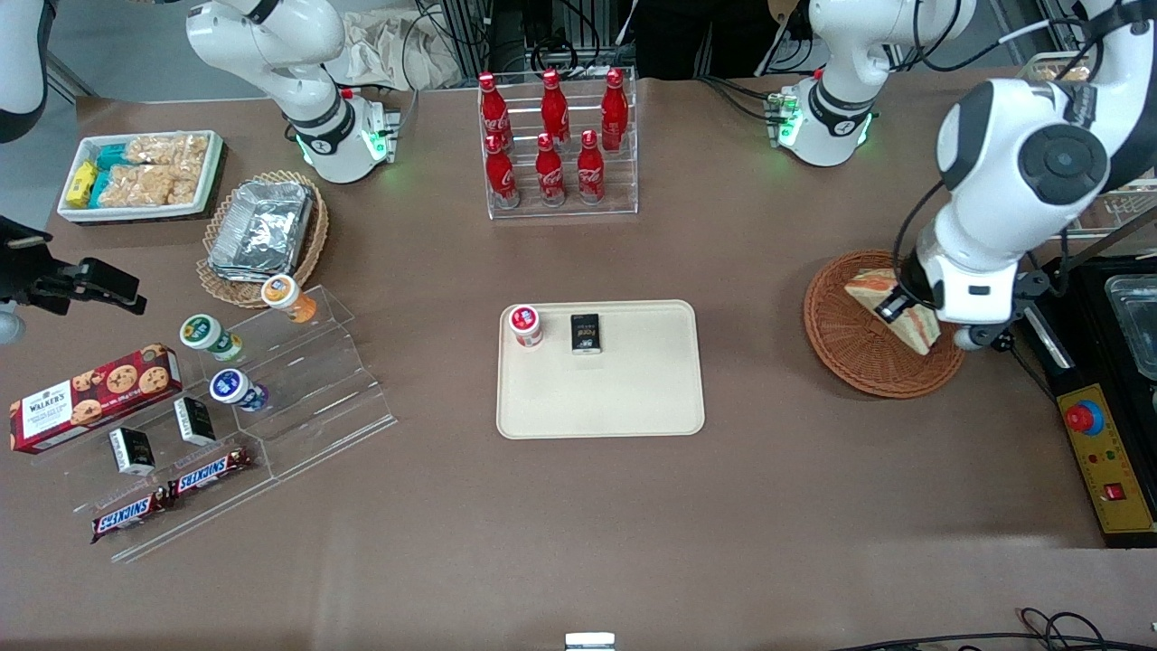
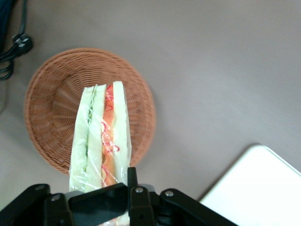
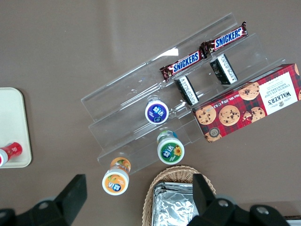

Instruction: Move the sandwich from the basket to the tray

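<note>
The sandwich (image 1: 915, 327), a wrapped wedge of pale bread with orange-red and green filling, is held in my left gripper (image 1: 897, 309) over the reddish-brown wicker basket (image 1: 859, 357), toward the working arm's end of the table. In the left wrist view the gripper (image 2: 99, 189) is shut on the sandwich (image 2: 101, 134), which hangs over the basket (image 2: 49, 106); one black finger (image 2: 131, 176) presses its side. The cream tray (image 1: 615, 398) lies mid-table, and its corner shows in the wrist view (image 2: 263, 188).
A red-lidded jar (image 1: 525, 325) and a black packet (image 1: 586, 332) stand on the tray's edge farther from the camera. A rack of red bottles (image 1: 556, 136) stands farther back. A yellow control box (image 1: 1107, 461) and black equipment (image 1: 1116, 307) lie beside the basket.
</note>
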`<state>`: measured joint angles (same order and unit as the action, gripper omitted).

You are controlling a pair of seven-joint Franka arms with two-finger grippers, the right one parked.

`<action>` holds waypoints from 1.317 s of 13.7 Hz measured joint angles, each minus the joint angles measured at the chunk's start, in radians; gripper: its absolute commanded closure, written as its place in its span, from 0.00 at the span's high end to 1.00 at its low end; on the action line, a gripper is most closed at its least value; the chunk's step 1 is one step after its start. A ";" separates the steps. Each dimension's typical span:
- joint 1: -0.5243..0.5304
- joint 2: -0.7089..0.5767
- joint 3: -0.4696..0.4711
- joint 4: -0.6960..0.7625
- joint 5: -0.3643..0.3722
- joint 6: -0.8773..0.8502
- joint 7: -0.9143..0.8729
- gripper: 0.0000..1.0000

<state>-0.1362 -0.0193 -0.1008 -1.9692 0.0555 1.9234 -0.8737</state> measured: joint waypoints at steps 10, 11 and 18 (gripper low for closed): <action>-0.079 0.380 -0.329 0.262 0.106 0.083 0.041 0.00; -0.095 0.427 -0.330 0.269 0.111 0.144 0.041 0.00; -0.120 0.634 -0.329 0.287 0.218 0.336 0.052 0.81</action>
<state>-0.2562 0.6146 -0.4298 -1.6822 0.2737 2.2598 -0.8214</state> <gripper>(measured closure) 1.000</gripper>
